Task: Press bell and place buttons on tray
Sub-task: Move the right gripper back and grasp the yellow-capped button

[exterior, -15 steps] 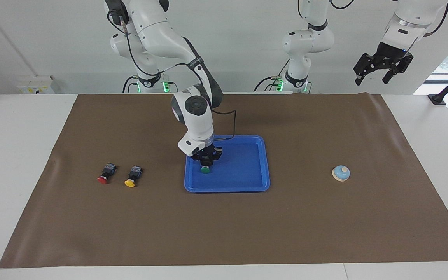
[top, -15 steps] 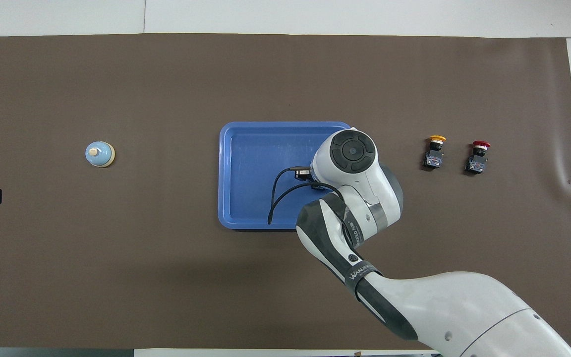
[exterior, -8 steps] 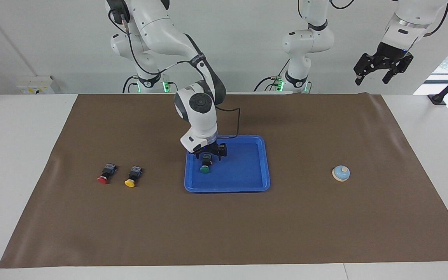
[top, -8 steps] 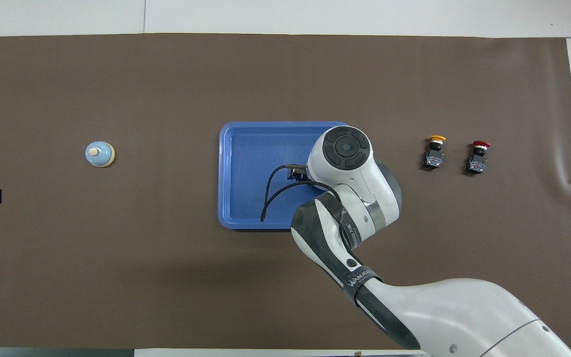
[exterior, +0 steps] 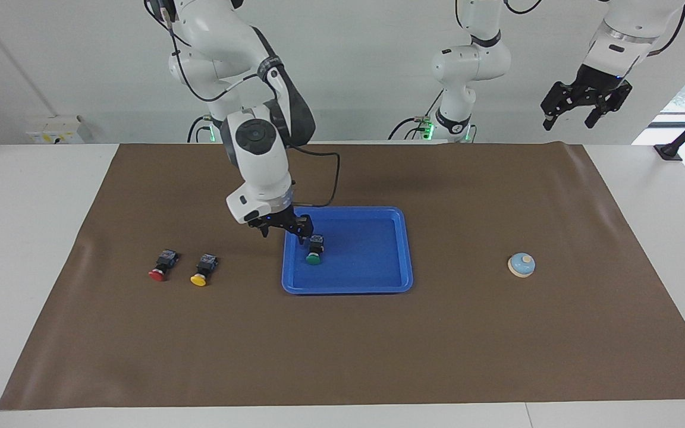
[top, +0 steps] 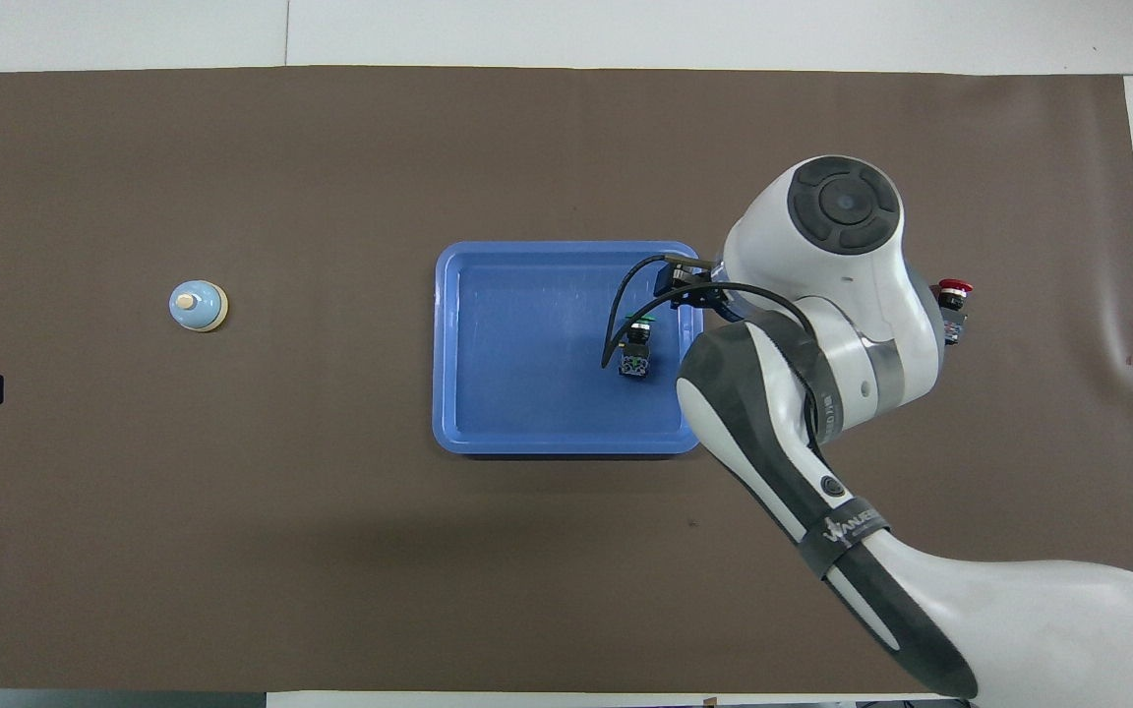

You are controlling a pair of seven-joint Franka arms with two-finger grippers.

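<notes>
The green button lies on its side in the blue tray, near the tray's edge toward the right arm's end; it also shows in the overhead view on the tray. My right gripper is open and empty, up in the air over that tray edge, apart from the green button. The yellow button and red button lie on the mat toward the right arm's end. In the overhead view the arm hides the yellow button and part of the red button. The bell stands toward the left arm's end.
My left gripper waits open, raised high near its base, over the table's edge. A brown mat covers the table. The bell also shows in the overhead view.
My right gripper opened, let go of the green button in the tray, rose and moved toward the right arm's end. The green button stays in the tray. The left arm has not moved.
</notes>
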